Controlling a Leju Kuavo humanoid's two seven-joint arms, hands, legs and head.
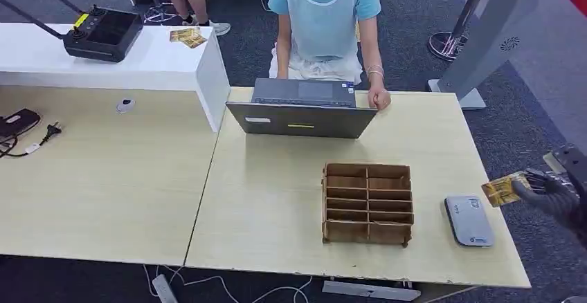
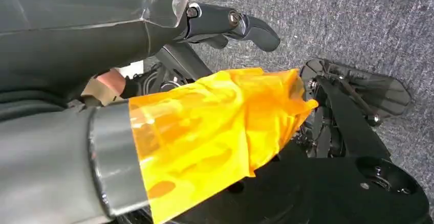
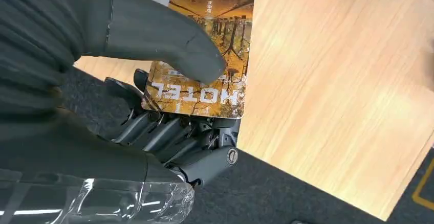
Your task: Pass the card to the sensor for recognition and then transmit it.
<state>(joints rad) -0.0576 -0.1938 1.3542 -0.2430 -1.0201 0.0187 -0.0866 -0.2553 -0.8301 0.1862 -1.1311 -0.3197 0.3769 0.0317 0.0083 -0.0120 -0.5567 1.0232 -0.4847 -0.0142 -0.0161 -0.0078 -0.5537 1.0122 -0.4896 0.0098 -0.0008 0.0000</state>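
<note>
Golden-brown printed hotel card [image 3: 204,55] is pinched under the right hand's [image 1: 554,192] thumb, just right of the flat grey sensor pad [image 1: 468,220] near the table's right edge. Lower it flat, centred over the pad. Left hand's [image 2: 225,24] state: open and empty.

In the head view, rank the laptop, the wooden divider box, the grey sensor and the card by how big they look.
1. Laptop
2. Wooden divider box
3. Grey sensor
4. Card, held by the right hand
</note>
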